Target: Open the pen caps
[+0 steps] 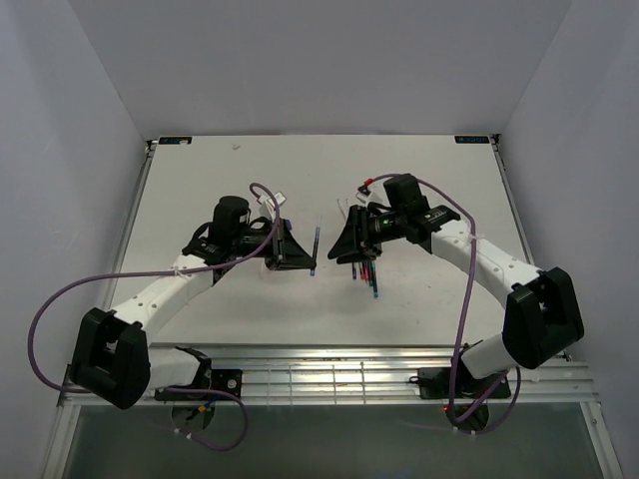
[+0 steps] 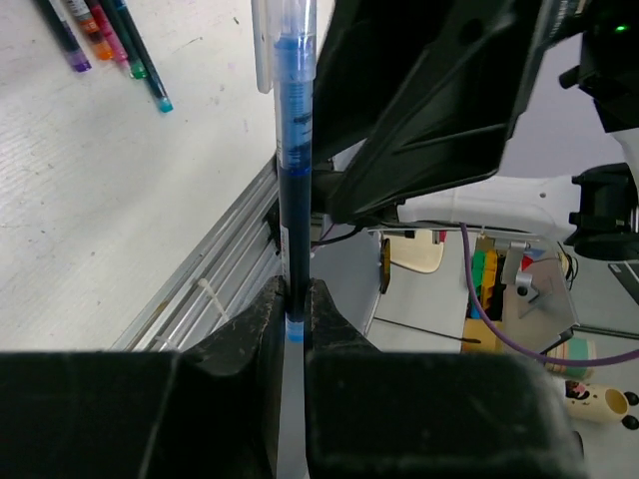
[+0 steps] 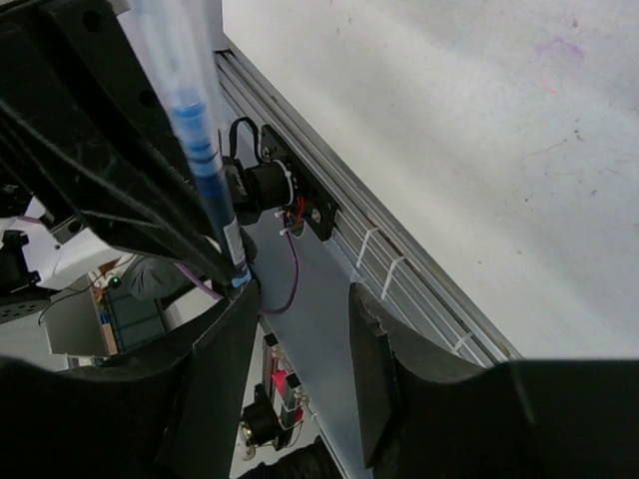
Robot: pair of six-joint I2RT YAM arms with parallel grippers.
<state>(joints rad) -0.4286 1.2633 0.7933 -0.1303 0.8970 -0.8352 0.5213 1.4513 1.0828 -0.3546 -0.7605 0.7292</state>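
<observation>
My left gripper point(image 1: 297, 251) point(image 2: 295, 304) is shut on the lower end of a blue pen point(image 2: 295, 150), which stands up between its fingers; a light blue end piece shows in the jaw gap. The pen's top has a clear sleeve with a clip point(image 2: 264, 50). The pen also shows in the top view point(image 1: 315, 244) and in the right wrist view point(image 3: 200, 130). My right gripper point(image 1: 346, 242) point(image 3: 300, 334) is open and empty, facing the left one; there is a gap between the pen and its fingers. I see no loose red, blue or orange cap.
Several coloured pens point(image 1: 369, 271) lie side by side on the white table under the right gripper; they also show in the left wrist view point(image 2: 105, 45). The table's slotted metal front rail point(image 1: 329, 374) runs along the near edge. Purple cables loop from both arms.
</observation>
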